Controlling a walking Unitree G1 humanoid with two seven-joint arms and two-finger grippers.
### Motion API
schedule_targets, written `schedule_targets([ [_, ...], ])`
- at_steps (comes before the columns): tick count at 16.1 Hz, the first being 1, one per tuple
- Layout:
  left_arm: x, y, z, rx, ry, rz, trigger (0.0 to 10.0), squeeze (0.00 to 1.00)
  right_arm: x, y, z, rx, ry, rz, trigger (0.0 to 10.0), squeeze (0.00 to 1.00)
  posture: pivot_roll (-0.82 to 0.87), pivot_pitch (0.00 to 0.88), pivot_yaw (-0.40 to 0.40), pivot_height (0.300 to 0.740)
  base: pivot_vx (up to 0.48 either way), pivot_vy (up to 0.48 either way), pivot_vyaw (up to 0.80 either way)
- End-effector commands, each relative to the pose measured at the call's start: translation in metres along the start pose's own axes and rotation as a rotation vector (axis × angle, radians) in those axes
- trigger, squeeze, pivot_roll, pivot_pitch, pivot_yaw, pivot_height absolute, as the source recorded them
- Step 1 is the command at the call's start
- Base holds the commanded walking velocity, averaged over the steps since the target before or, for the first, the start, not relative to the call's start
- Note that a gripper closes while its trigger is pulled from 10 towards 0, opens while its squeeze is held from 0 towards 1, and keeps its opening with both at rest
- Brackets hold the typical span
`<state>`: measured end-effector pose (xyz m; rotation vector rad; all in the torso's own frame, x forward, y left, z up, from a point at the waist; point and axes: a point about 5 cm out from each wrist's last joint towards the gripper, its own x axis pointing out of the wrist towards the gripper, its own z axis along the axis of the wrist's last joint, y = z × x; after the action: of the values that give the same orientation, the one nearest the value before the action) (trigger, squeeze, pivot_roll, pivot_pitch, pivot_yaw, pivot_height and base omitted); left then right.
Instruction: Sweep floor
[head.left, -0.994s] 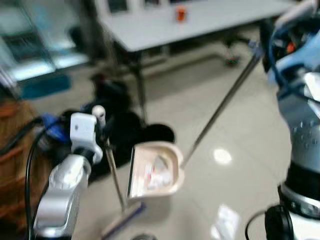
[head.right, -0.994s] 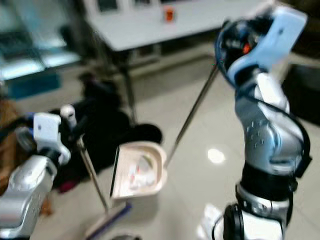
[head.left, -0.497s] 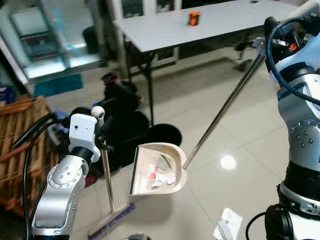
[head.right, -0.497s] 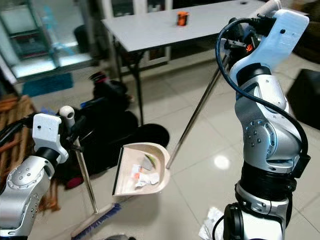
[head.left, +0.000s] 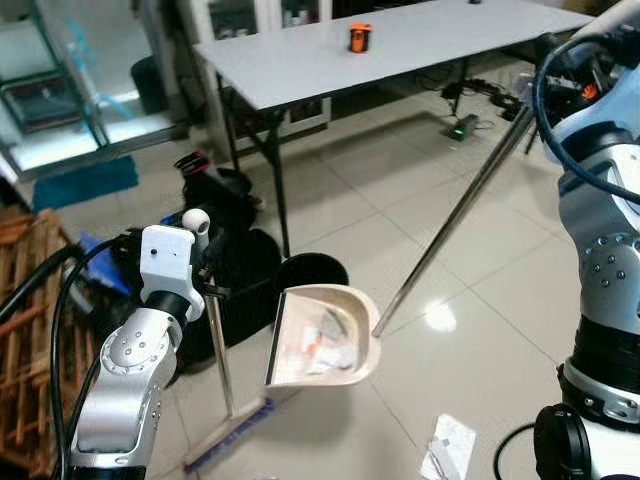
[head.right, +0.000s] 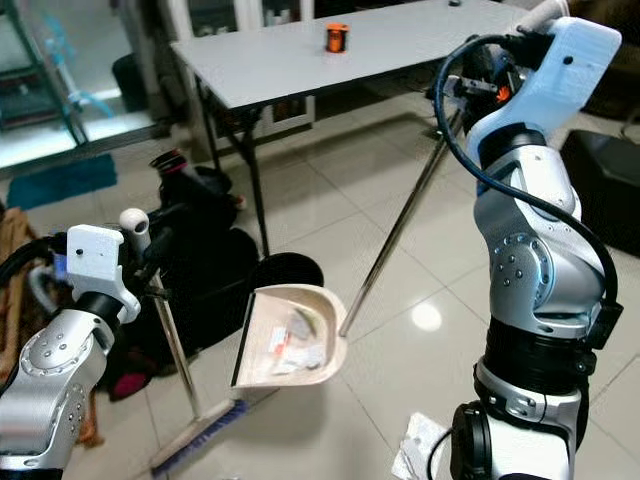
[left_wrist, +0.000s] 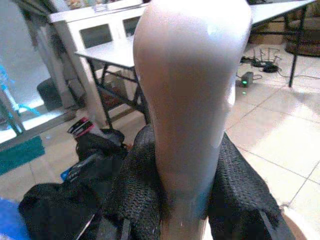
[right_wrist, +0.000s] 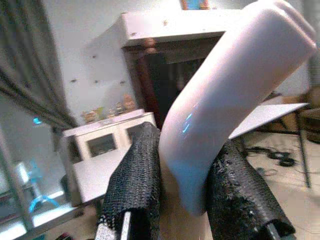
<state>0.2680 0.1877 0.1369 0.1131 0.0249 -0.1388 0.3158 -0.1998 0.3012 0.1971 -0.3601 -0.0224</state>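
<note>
My left gripper (head.left: 207, 272) is shut on the pale top of the broom handle (left_wrist: 192, 100), at my left side. The thin rod runs down to the broom head (head.left: 228, 448) on the tiles. Raised at the upper right, my right gripper (head.right: 468, 88) is shut on the cream grip (right_wrist: 225, 95) of the dustpan's long metal pole (head.left: 450, 215). The cream dustpan (head.left: 322, 336) hangs tilted between my arms, with paper scraps and debris inside. A crumpled white paper (head.left: 449, 446) lies on the floor by my right leg.
A black round bin (head.left: 308, 270) stands just behind the dustpan, with black bags (head.left: 235, 255) to its left. A grey table (head.left: 420, 35) with an orange cup (head.left: 359, 37) stands further back. Wooden slats (head.left: 20, 330) are at the far left. Glossy tiles stretch to the right.
The camera has shifted and sharpened, so the table and bags now sit further left in the picture. Both grippers keep their holds; the dustpan stays by the bin.
</note>
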Motion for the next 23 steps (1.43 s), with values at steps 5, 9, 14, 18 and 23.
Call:
schedule_targets([
  [5,-0.004,0.005,0.005,0.022,-0.017,0.014,10.0,0.0,0.005,-0.001,0.012,0.01,-0.073,-0.026,10.0,0.0,0.04,0.0,0.037,0.74,0.407,0.0,0.23],
  [9,-0.004,0.007,0.004,0.027,-0.013,0.014,10.0,0.0,0.006,-0.007,0.01,0.022,-0.073,-0.046,10.0,0.0,0.05,0.0,0.038,0.74,0.408,0.0,0.0],
  [14,-0.005,0.005,0.003,0.025,-0.01,0.01,10.0,0.0,0.005,-0.009,0.01,-0.025,-0.076,-0.045,10.0,0.0,0.04,0.0,0.041,0.74,0.406,0.0,0.0],
  [18,-0.005,0.001,0.002,0.026,-0.004,-0.015,10.0,0.0,0.005,-0.011,0.012,-0.042,-0.099,-0.062,10.0,0.0,0.04,0.0,0.052,0.74,0.408,0.0,0.0],
  [23,-0.002,0.002,0.002,0.024,-0.002,-0.023,10.0,0.0,0.004,-0.016,0.016,-0.032,-0.122,-0.079,10.0,0.0,0.04,0.0,0.059,0.74,0.421,0.0,0.0],
])
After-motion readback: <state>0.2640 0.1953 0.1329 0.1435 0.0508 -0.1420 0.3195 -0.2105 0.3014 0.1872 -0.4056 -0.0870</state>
